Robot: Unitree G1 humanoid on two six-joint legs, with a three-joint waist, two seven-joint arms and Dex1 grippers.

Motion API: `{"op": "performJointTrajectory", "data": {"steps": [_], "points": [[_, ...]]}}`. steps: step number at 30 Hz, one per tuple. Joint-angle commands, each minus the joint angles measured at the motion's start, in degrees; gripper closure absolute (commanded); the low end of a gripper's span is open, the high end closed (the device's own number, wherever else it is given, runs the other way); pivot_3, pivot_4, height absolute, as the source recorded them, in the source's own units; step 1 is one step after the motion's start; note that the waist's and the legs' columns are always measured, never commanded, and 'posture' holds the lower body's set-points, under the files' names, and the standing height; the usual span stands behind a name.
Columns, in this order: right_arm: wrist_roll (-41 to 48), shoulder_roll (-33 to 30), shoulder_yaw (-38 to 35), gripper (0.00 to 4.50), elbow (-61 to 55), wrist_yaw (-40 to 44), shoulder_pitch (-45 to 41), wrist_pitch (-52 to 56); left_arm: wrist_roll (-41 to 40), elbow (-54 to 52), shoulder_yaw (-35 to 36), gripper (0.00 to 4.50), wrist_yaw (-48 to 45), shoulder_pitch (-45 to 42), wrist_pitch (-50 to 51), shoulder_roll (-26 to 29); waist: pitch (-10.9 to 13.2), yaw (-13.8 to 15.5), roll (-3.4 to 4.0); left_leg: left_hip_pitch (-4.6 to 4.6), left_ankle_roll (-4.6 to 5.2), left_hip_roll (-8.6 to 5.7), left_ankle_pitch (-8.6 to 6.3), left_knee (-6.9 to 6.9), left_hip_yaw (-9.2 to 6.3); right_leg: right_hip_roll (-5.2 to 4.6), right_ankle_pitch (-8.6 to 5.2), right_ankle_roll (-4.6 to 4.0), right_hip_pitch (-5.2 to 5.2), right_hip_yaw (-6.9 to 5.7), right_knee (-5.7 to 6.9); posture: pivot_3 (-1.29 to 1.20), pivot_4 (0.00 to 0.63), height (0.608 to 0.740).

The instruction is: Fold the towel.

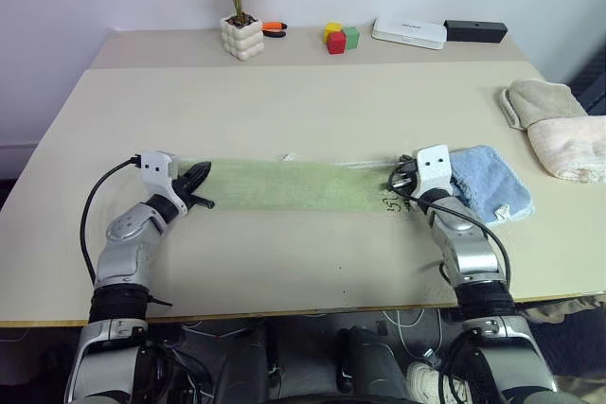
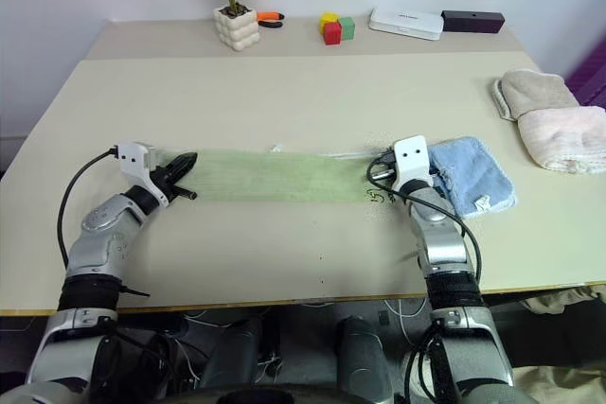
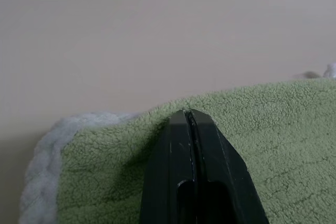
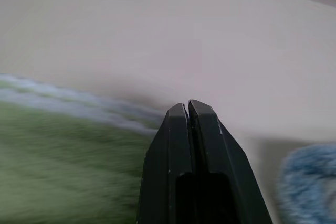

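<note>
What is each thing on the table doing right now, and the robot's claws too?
Green towel: stretched flat in a long strip.
Left claw: shut, at the towel's end.
Right claw: shut, at the other end.
Blue cloth: lying flat beside the towel.
Beige towels: folded, piled together.
Plant: upright in its pot.

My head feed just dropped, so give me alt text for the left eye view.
A light green towel lies stretched as a long strip across the beige table, with the left gripper shut at its left end and the right gripper shut at its right end. A small blue cloth lies just right of the right gripper.
</note>
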Motion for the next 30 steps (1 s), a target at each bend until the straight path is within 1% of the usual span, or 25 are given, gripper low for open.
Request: {"op": "performJointTrajectory", "data": {"steps": [1,3,5,7,10,12,13,16,17,18,20,22,25,27,29,30], "points": [[-0.9,-1.3,-0.8,4.45,-0.2,0.0,-1.4,-1.4,-1.0,-0.9,1.6,4.5,-0.8,1.2,0.6,1.1,0.0,-0.1,0.0,0.0,0.0,0.0,0.0,0.0,0.01,0.0,0.0,0.0,0.0,0.0,0.0,0.0,0.15,0.735],[-1.5,-1.5,-0.8,4.45,-0.8,-0.4,-1.6,-1.3,-1.0,-2.4,1.3,4.5,-1.0,2.2,0.7,1.4,0.0,-0.2,0.0,0.0,0.0,0.01,0.0,-0.01,0.01,0.0,0.0,0.0,0.0,0.0,0.0,0.0,0.15,0.735],[-0.8,-1.6,-1.1,4.45,-2.7,0.4,-1.9,-1.5,-2.8,-4.7,1.9,4.5,-1.6,3.4,2.7,1.5,0.0,-0.2,0.01,0.0,0.0,0.01,0.0,-0.02,0.01,0.0,0.0,0.0,-0.01,0.0,0.0,0.0,0.15,0.735],[2.0,-1.3,-2.3,4.45,-5.4,2.1,-2.5,0.7,-4.9,-6.9,2.4,4.5,-3.4,4.2,4.2,1.9,0.0,-0.2,0.01,0.0,0.0,0.01,0.0,-0.02,0.01,0.0,0.0,0.0,-0.02,0.0,-0.01,0.0,0.15,0.735],[9.6,-0.8,-3.7,4.45,-11.9,8.3,-2.7,5.5,-7.4,-10.1,2.8,4.5,-5.8,3.9,6.5,2.6,0.0,-0.1,0.01,-0.01,0.0,0.02,0.0,-0.03,-0.01,0.0,0.0,0.0,-0.02,0.0,0.0,0.0,0.15,0.735],[15.7,-0.4,-5.5,3.92,-16.1,11.4,-2.4,9.6,-10.4,-13.0,3.3,3.96,-7.8,3.1,8.6,3.0,0.0,0.0,0.0,-0.02,0.03,0.02,-0.02,-0.02,-0.03,0.0,0.0,0.0,-0.02,0.0,-0.01,0.0,0.15,0.735],[18.7,-0.7,-6.1,3.61,-18.8,13.4,-2.0,11.7,-11.2,-14.1,3.2,3.61,-9.2,2.5,9.1,3.7,0.0,0.1,0.0,-0.03,0.11,0.03,-0.07,-0.02,-0.08,0.0,0.0,0.0,-0.02,0.0,-0.01,0.0,0.15,0.735],[24.3,-3.2,-7.1,2.09,-25.7,17.7,0.6,17.0,-10.5,-13.3,2.8,2.11,-12.1,-0.1,8.4,6.1,0.0,0.3,0.0,-0.04,0.2,0.02,-0.12,-0.02,-0.15,0.0,0.0,-0.01,-0.02,-0.02,-0.02,0.0,0.15,0.735],[26.2,-4.2,-8.1,1.58,-28.2,18.4,2.6,19.2,-10.3,-12.6,2.5,1.63,-13.7,-1.2,8.3,7.3,0.0,0.3,0.0,-0.04,0.24,0.02,-0.15,-0.02,-0.16,0.0,0.0,-0.01,-0.02,-0.03,-0.02,0.0,0.15,0.735],[29.0,-4.8,-9.3,1.13,-30.7,18.9,4.8,21.8,-10.4,-12.1,2.2,1.14,-15.5,-2.1,8.4,8.4,0.0,0.5,-0.01,-0.04,0.25,0.01,-0.15,-0.02,-0.16,0.0,0.0,-0.01,-0.01,-0.04,-0.04,0.0,0.15,0.735],[33.1,-5.4,-11.3,0.05,-34.6,18.5,8.5,25.8,-10.4,-11.2,1.7,0.05,-18.3,-3.1,8.4,10.0,0.0,0.3,-0.01,-0.06,0.25,0.01,-0.16,-0.04,-0.17,0.0,0.0,-0.01,0.01,-0.06,-0.11,0.0,0.15,0.735],[37.2,-4.1,-14.2,0.01,-37.8,15.5,12.4,29.2,-10.1,-10.0,1.2,0.01,-21.3,-3.7,7.4,11.1,0.0,0.2,-0.01,-0.05,0.25,0.01,-0.17,-0.06,-0.2,-0.01,0.0,-0.01,0.01,-0.05,-0.13,0.0,0.15,0.735],[41.4,-2.5,-16.5,0.01,-41.9,11.7,16.9,32.9,-10.3,-9.2,1.0,0.01,-24.6,-4.1,7.4,11.8,0.0,0.1,-0.01,-0.03,0.25,0.01,-0.17,-0.08,-0.22,0.0,0.0,-0.02,-0.02,-0.05,-0.1,0.0,0.15,0.735],[43.8,0.3,-17.8,0.01,-45.4,6.7,21.4,35.5,-11.1,-8.6,0.2,0.01,-27.8,-4.4,9.2,12.5,0.0,0.2,-0.01,-0.04,0.25,0.02,-0.17,-0.09,-0.26,0.0,-0.01,-0.03,-0.03,-0.05,-0.08,0.0,0.15,0.735],[45.0,1.6,-18.4,0.01,-47.2,3.5,23.3,36.6,-11.9,-8.5,-0.1,0.01,-30.0,-4.5,10.9,13.1,0.0,0.2,-0.01,-0.04,0.25,0.03,-0.17,-0.13,-0.28,0.01,-0.01,-0.03,-0.03,-0.06,-0.09,0.0,0.15,0.735],[48.2,4.0,-19.9,0.01,-48.1,-0.1,24.6,37.6,-11.6,-8.3,-0.6,0.01,-31.9,-4.6,10.3,13.6,0.0,0.1,-0.01,-0.05,0.25,0.02,-0.17,-0.13,-0.26,0.01,-0.01,-0.03,-0.04,-0.05,-0.1,0.0,0.15,0.735]]}}
